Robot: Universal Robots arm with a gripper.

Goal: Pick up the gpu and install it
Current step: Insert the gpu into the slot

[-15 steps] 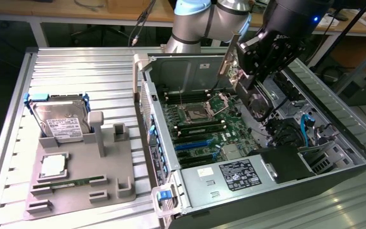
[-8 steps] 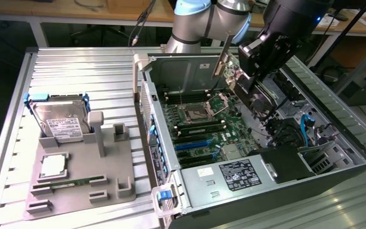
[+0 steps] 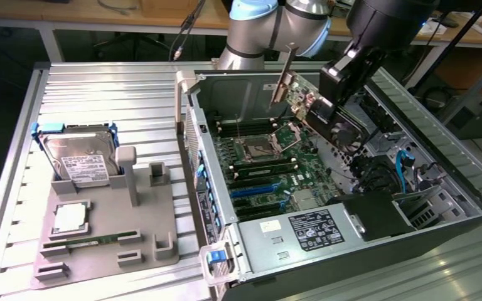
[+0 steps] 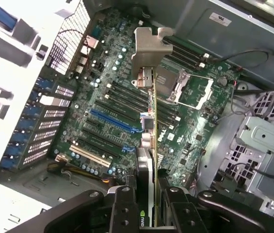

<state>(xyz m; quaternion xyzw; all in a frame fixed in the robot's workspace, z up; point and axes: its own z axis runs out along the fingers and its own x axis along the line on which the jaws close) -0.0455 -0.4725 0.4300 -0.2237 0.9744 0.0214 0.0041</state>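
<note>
My gripper (image 3: pixel 323 99) is shut on the gpu (image 3: pixel 301 97), a thin card held on edge above the open computer case (image 3: pixel 224 263). Its silver bracket (image 3: pixel 286 72) points up and away from the gripper. In the wrist view the gpu (image 4: pixel 154 121) is seen edge-on between my two black fingers (image 4: pixel 122 211), with the bracket (image 4: pixel 149 46) at the far end. The card hangs above the motherboard (image 4: pixel 107 92), over the area between the blue slot (image 4: pixel 111 121) and the processor socket (image 4: pixel 187 90). It is clear of the board.
A grey fixture (image 3: pixel 98 251) at the exterior view's left holds a hard drive (image 3: pixel 78 153) with blue rails, a processor (image 3: pixel 69 216) and a memory stick (image 3: pixel 90 240). Inside the case are a power supply (image 3: pixel 312 229), drive cages (image 4: pixel 263 145) and loose cables (image 3: pixel 404 166).
</note>
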